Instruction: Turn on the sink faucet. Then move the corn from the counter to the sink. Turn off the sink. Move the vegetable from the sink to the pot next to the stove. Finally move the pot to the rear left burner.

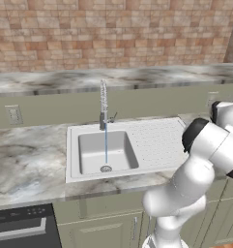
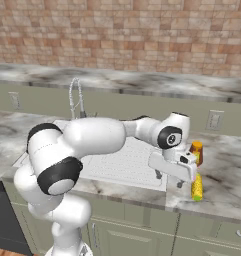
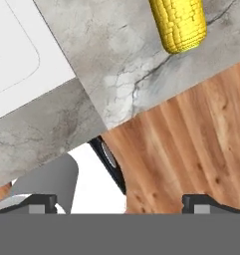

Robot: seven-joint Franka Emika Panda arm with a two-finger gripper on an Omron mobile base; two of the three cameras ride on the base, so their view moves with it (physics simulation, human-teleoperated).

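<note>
Water runs in a thin stream [image 1: 106,145] from the tall faucet [image 1: 104,104] into the white sink [image 1: 72,145]. The faucet [image 2: 75,97] also stands at the back of the sink in the right base view. The yellow corn [image 2: 197,187] lies on the counter right of the sink, near the front edge. My gripper [image 2: 169,180] hangs just left of the corn, over the counter's edge, open and holding nothing. In the hand view the corn [image 3: 179,22] lies at the top, well beyond my open gripper [image 3: 121,203]. The pot and burner are out of view.
An orange-capped bottle [image 2: 196,151] stands right behind the corn. The sink's drainboard [image 2: 122,165] lies left of the gripper. Below the hand are the counter's front edge and the wooden floor [image 3: 191,149]. A dishwasher [image 1: 21,230] sits lower left.
</note>
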